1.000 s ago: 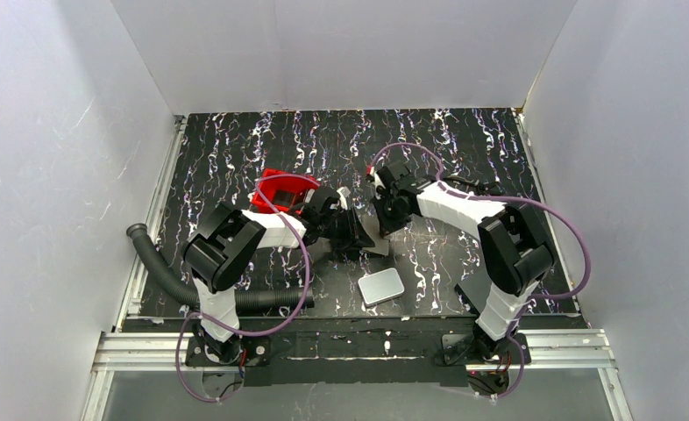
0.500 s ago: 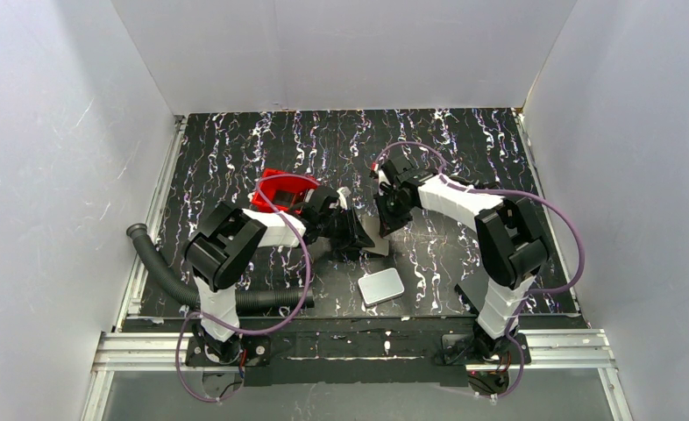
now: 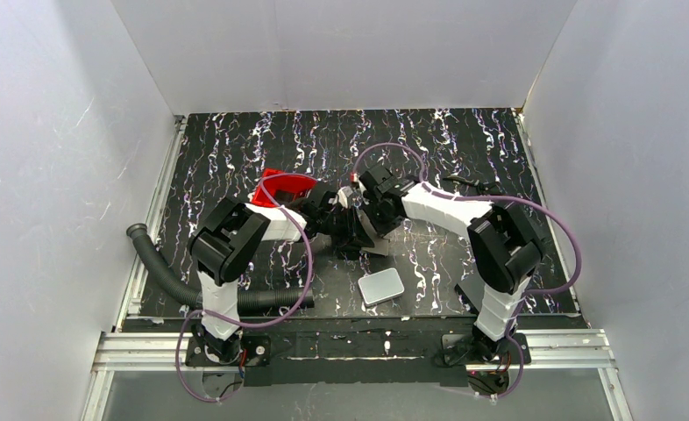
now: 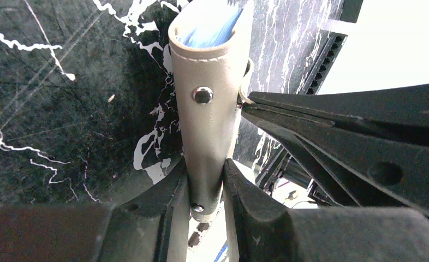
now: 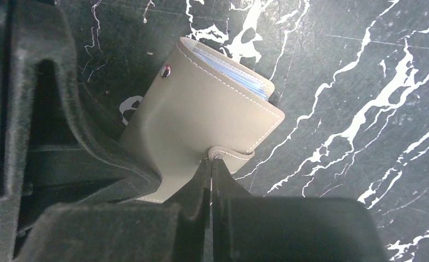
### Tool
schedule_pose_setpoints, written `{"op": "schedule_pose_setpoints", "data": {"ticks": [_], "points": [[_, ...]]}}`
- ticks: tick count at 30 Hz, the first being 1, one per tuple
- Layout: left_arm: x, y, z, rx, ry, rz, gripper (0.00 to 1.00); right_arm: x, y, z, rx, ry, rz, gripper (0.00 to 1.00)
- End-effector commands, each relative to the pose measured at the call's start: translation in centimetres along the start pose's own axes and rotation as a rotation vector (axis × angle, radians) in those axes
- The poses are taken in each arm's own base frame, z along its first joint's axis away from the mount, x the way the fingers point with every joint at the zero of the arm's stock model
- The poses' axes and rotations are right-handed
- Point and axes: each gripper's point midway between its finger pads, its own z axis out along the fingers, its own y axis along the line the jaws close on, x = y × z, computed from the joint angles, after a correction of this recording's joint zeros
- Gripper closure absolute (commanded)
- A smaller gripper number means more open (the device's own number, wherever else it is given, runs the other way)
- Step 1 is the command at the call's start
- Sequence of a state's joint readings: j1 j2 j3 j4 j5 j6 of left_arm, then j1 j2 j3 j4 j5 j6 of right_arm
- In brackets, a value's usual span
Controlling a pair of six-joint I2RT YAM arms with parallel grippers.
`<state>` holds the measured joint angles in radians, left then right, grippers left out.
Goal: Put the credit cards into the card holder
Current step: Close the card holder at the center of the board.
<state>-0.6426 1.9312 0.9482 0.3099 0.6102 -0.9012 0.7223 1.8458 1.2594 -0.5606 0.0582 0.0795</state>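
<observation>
White and round-cornered, a thick slab [image 3: 381, 286] lies flat nearest the arm bases, with a black ribbed hose [image 3: 161, 267] off to the left of it.

Beyond them, at mid-table, the two arms meet. The left gripper [image 4: 206, 180] is clamped on the lower end of the card holder [image 5: 201, 120], holding the grey-brown pouch clear of the table [image 3: 464, 149] with its mouth pointing away from the wrist. Pale blue cards [image 4: 212, 30] sit inside that mouth, their edges just below the stitched lip.

The right gripper [image 5: 211, 169] has its jaws together, tips against the strap tab [image 5: 231, 155] at the pouch's side. Whether the tab is pinched between them or only touched, I cannot tell. A snap stud [image 4: 202, 95] shows bare on the pouch face, so the closure looks undone.

Farthest back, a red tray [image 3: 281, 186] stands behind the left wrist.

The likely trouble is a pull or push on the tab twisting the pouch in the left fingers, which hold only a narrow end. If it tilts mouth-down, the cards could slide out. The two wrists are also close enough to knock each other.
</observation>
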Motion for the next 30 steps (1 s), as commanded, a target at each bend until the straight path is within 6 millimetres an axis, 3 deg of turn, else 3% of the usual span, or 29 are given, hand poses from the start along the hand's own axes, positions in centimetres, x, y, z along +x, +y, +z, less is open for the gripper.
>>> {"op": "schedule_pose_setpoints", "data": {"ticks": [1,4,11,21,24,30], "points": [[3.6,0.2,2.0,0.009,0.136,0.078,1.00,4.1,6.3,8.5,-0.136,0.067,0.010,0.98],[3.8,0.4,1.9,0.007,0.140,0.071,1.00,4.8,5.4,9.6,-0.022,0.076,0.033,0.99],[3.7,-0.3,1.4,0.018,0.135,0.082,1.00,6.6,5.5,11.0,0.112,0.005,0.069,0.99],[4.6,-0.5,1.1,0.053,0.184,0.117,1.00,9.9,7.3,13.7,-0.030,0.121,-0.113,0.97],[5.0,-0.4,0.9,0.063,0.203,0.134,1.00,10.7,8.0,14.0,-0.082,0.158,-0.155,0.88],[5.8,-0.3,0.4,0.084,0.229,0.158,1.00,11.3,9.8,13.8,-0.220,0.142,-0.199,0.82]]}}
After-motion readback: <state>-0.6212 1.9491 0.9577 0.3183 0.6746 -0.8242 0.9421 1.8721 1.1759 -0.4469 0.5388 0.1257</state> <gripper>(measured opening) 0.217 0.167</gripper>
